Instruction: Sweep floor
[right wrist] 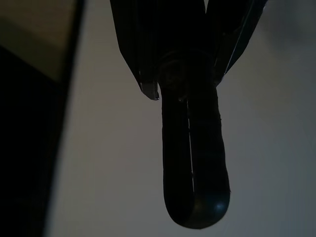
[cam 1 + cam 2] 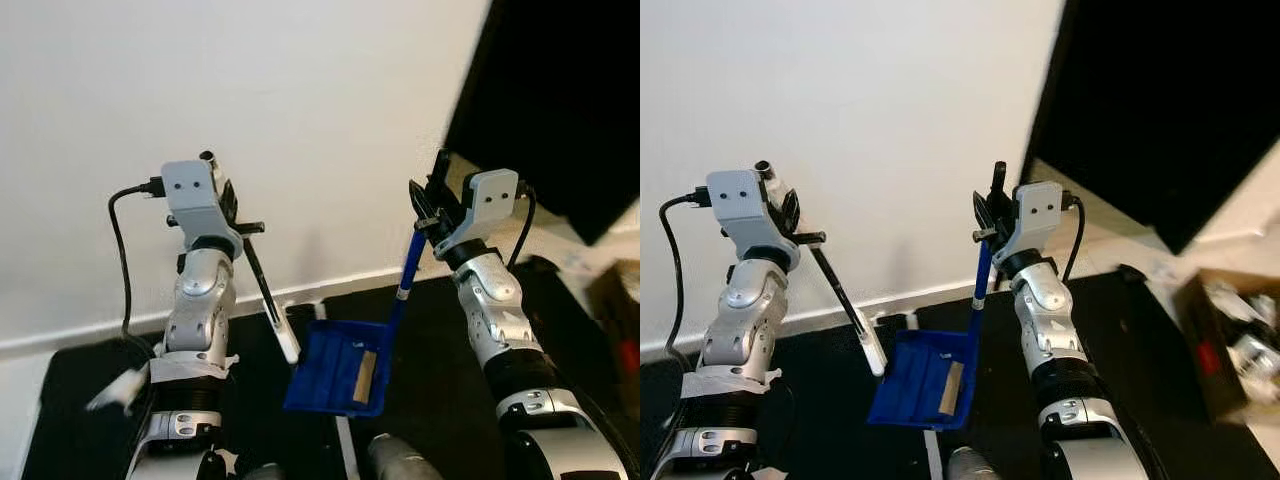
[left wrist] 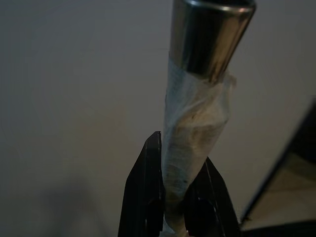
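A blue dustpan [image 2: 335, 370] hangs above the dark floor, with a small tan piece [image 2: 366, 376] lying in it. Its long blue handle [image 2: 407, 270] rises to my right gripper [image 2: 432, 208], which is shut on it; the handle's looped end [image 1: 195, 163] sticks out past the fingers. My left gripper [image 2: 238, 222] is raised by the wall and shut on a thin broom stick [image 2: 262, 285]. The stick is black with a white lower part and slants down toward the dustpan. Between the left fingers it shows white tape [image 3: 195, 133] and a silver tube end.
A white wall [image 2: 300, 120] with a baseboard [image 2: 90, 330] stands close ahead. Black mats [image 2: 430, 340] cover the floor. A large black panel [image 2: 1180, 100] fills the upper right. An open cardboard box [image 2: 1230, 335] with clutter sits at the right.
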`<state>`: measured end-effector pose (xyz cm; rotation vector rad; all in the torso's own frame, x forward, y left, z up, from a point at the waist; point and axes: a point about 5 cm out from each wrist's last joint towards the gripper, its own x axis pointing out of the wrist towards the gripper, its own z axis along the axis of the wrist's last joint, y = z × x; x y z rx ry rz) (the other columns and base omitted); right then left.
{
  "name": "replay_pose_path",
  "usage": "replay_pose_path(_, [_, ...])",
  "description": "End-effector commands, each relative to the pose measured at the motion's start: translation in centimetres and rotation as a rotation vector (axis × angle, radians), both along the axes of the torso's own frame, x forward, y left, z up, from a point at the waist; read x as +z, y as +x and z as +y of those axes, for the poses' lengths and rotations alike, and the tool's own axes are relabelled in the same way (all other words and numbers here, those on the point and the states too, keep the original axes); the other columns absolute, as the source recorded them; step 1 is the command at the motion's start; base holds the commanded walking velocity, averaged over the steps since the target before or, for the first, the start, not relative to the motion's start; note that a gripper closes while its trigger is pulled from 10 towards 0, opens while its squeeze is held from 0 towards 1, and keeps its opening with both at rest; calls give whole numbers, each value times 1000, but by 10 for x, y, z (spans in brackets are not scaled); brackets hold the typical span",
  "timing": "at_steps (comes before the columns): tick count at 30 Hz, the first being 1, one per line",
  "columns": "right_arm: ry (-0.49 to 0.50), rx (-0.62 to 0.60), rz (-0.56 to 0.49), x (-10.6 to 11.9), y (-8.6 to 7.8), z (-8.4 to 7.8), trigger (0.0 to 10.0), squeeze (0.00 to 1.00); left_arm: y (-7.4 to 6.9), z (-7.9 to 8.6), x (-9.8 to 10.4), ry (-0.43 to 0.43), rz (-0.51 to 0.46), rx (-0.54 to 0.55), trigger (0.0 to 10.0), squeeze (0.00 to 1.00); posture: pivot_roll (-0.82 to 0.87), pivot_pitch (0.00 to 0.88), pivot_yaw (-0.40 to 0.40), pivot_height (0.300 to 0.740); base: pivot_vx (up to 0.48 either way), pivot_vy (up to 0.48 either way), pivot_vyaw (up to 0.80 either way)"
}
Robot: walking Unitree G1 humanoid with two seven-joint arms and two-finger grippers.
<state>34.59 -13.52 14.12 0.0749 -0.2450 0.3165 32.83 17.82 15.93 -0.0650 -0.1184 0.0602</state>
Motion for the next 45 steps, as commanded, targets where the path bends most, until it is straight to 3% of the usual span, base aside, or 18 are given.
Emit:
replay_pose_path(1, [32, -15, -42, 8, 2, -2, 10000, 0, 3, -5, 11, 3, -60, -21, 10000, 0, 17, 0, 15, 740, 0, 0, -781])
replay_pose_path(45, [36, -35, -44, 8, 2, -6, 10000, 0, 6, -11, 9, -11, -60, -48, 10000, 0, 2, 0, 22, 740, 0, 0, -781])
